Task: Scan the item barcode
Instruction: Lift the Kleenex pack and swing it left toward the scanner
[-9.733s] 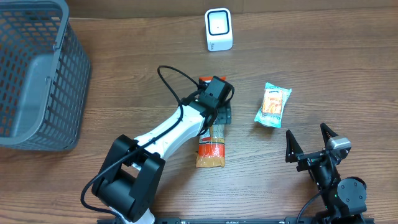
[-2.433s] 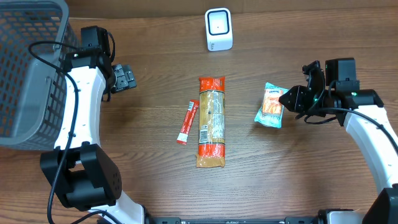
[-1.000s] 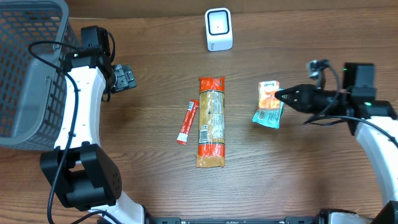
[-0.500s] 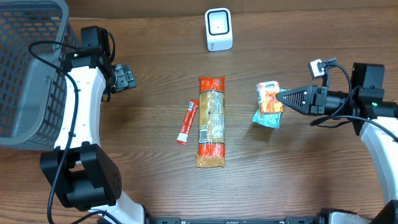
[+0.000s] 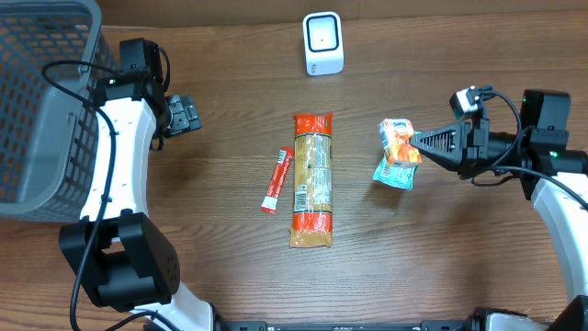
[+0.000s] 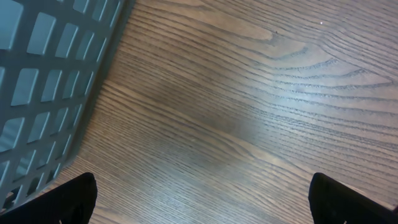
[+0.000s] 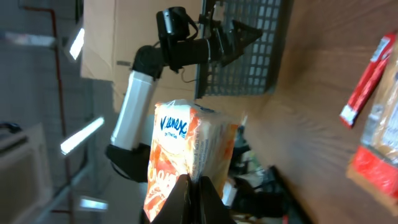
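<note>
My right gripper (image 5: 415,141) is shut on the seam edge of a small orange and white Kleenex tissue packet (image 5: 397,138), which is tipped up off the wood at the right of the table. In the right wrist view the packet (image 7: 186,143) stands upright above my pinched right gripper (image 7: 193,190). The white barcode scanner (image 5: 323,43) stands at the back centre, well apart from the packet. My left gripper (image 5: 186,117) hangs open beside the basket, with only bare wood between its fingertips (image 6: 74,199).
A grey mesh basket (image 5: 46,110) fills the back left corner, and its wall (image 6: 43,81) shows close to the left gripper. A long orange pasta pack (image 5: 312,179) and a red stick sachet (image 5: 277,179) lie side by side mid-table.
The packet lay flat with my right gripper beside it; now it is pinched at its edge and tipped up, and the gripper has edged slightly right. The left arm has not moved.
</note>
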You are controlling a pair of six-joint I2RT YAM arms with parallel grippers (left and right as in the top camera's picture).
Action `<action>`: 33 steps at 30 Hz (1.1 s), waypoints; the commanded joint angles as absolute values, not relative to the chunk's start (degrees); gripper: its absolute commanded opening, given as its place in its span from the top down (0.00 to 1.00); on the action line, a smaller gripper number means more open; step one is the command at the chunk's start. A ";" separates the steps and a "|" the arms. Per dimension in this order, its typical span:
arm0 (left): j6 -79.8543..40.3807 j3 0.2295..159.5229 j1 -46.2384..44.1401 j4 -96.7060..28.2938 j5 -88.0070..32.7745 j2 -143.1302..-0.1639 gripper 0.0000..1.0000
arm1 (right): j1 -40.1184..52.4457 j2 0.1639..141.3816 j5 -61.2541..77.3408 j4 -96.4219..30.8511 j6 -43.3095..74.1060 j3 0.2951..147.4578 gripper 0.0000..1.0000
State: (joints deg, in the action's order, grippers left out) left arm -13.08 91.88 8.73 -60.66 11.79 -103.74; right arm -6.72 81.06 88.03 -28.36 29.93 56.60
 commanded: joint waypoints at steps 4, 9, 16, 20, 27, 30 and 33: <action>-12.43 92.88 8.86 -60.64 11.53 -103.28 0.00 | -6.72 79.48 89.89 -20.08 49.21 57.87 0.96; -12.43 92.88 8.86 -60.64 11.51 -103.28 0.00 | -6.72 77.38 89.67 -5.96 64.25 57.87 0.96; -12.43 92.88 8.86 -60.64 11.53 -103.28 0.00 | -6.72 72.82 81.41 13.91 82.87 57.87 0.96; -12.43 92.88 8.86 -60.64 11.51 -103.28 0.00 | -6.68 71.99 77.30 25.26 93.80 57.87 0.96; -12.43 92.88 8.86 -60.64 11.53 -103.28 0.00 | -0.38 72.01 73.41 31.46 97.23 57.82 0.96; -12.43 92.88 8.86 -60.64 11.51 -103.28 0.00 | 4.75 72.01 70.26 31.79 97.14 57.82 0.96; -12.43 92.88 8.86 -60.64 11.53 -103.28 0.00 | 8.36 72.01 67.51 35.57 98.50 57.82 0.96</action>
